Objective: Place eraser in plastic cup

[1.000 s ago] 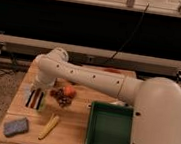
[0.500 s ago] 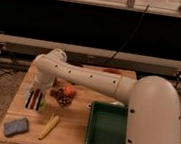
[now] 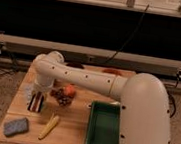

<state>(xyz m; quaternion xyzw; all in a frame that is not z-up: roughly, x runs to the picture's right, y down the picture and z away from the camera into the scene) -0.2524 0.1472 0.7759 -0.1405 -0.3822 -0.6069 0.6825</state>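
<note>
Nothing much has shifted: our hand [image 3: 41, 87] still hovers just above the eraser [image 3: 37, 101] on the worktop [image 3: 71, 127]; we cannot tell its grip.

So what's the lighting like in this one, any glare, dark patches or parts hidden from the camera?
Camera view: warm, dim light overall; a broad dark band fills the background behind the table. No strong glare, just a soft sheen on the white arm. The arm hides much of the table's right side; the gripper sits over the eraser, partly covered by the wrist. The sponge and the green tray read clearly.
</note>
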